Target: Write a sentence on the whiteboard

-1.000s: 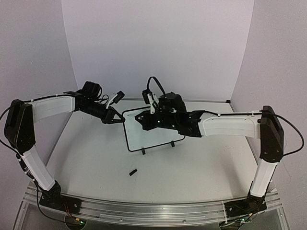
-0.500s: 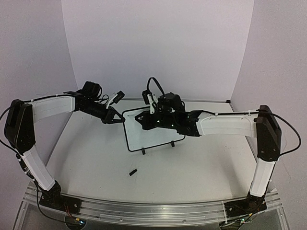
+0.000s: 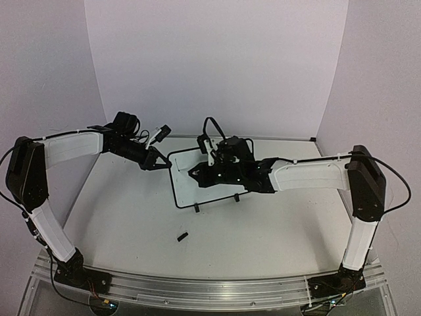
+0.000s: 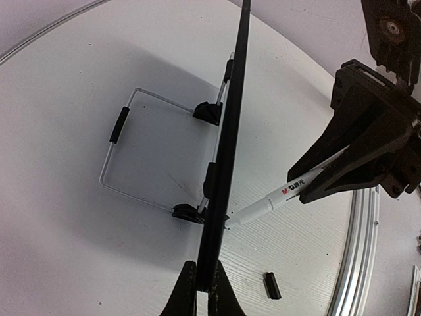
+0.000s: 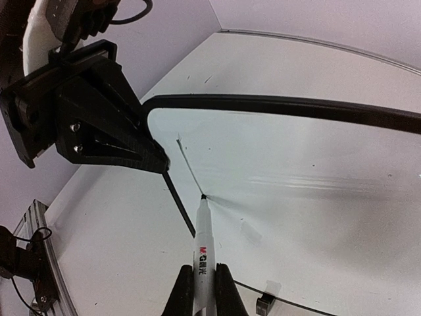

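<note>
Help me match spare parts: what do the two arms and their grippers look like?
Both the left arm and right arm have white shell links joined by blocky black joints. The left gripper and right gripper are black wedges tapering to two thin fingers, with visible screw heads. Thin black cables loop at each wrist and trail past the elbows.

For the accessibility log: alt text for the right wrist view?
The right hand holds a white marker with its tip on the whiteboard, at the end of a short black stroke. The left hand grips the board's frame at a rounded corner.
</note>
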Controlling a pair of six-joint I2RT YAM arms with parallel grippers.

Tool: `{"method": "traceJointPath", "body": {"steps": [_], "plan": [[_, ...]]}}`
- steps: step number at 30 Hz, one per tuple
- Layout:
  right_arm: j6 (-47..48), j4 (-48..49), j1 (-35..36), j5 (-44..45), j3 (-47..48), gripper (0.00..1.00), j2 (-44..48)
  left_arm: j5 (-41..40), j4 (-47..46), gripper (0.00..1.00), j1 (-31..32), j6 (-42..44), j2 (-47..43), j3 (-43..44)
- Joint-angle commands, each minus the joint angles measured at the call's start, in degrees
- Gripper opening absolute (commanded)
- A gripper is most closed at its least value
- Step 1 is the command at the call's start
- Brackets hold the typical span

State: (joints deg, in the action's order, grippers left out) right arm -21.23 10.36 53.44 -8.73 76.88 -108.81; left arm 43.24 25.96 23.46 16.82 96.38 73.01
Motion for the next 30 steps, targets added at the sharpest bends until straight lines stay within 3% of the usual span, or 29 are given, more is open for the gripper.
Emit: {"method": "traceJointPath", "body": {"steps": [1,8,14,30], "plan": [[-0.5,1.1,-0.5,-0.4,-0.3,0.0,0.2,-2.2,3.8,0.0,1.4,1.6,-0.6,-0.2],[0.0,2.2,-0.5,-5.2,-0.8,0.0,4.1,-2.5,3.8,0.0,1.6,1.5,-0.6,-0.1],[0.0,3.3,-0.5,-4.2,-1.2,0.0,6.7,-2.6,3.9,0.0,1.6,1.5,-0.4,0.0],[1.5,3.3,-0.5,-1.5,4.2,0.0,1.6,-2.8,4.1,0.0,1.8,1.6,-0.3,0.1]]}}
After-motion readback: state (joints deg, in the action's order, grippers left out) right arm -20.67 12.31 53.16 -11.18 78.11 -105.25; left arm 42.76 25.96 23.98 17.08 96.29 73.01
